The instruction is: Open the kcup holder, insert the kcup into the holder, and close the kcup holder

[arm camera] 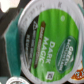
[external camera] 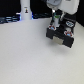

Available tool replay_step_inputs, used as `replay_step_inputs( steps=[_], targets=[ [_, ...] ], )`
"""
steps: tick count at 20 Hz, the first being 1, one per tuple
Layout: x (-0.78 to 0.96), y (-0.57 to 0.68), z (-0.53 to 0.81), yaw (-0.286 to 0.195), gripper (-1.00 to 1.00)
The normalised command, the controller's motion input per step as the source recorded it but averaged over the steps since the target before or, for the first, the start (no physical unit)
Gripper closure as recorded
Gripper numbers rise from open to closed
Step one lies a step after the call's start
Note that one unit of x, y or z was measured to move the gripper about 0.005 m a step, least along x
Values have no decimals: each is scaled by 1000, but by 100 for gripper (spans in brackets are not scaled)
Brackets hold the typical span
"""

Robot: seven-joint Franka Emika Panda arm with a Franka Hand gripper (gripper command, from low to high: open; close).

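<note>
The kcup (arm camera: 49, 40), a white pod with a green "Dark Magic" lid, fills most of the wrist view, very close to the camera. In the exterior view it shows as a small green and white spot (external camera: 56, 15) between the fingers of my gripper (external camera: 56, 18), which appears shut on it. The kcup holder (external camera: 61, 34), a black boxy unit with pale parts on its front, sits on the white table directly under the gripper. Its drawer looks pulled out toward the near side. Lids of other pods show partly beside the pod.
A tall white bottle-shaped object (external camera: 25, 11) stands at the back on the exterior view's left. Dark items (external camera: 9, 19) line the table's back edge there. The white table (external camera: 25, 55) spreads out in front of and beside the holder.
</note>
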Motion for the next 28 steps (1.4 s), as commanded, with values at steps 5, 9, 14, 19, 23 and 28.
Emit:
replay_step_inputs(
  steps=[5,9,14,19,23,28],
  targets=[
    [257,219,229,0,100],
    [438,275,374,-9,100],
    [458,276,375,-18,100],
    [495,251,295,-32,100],
    [459,340,170,-43,100],
    [172,150,-15,-18,100]
  ],
)
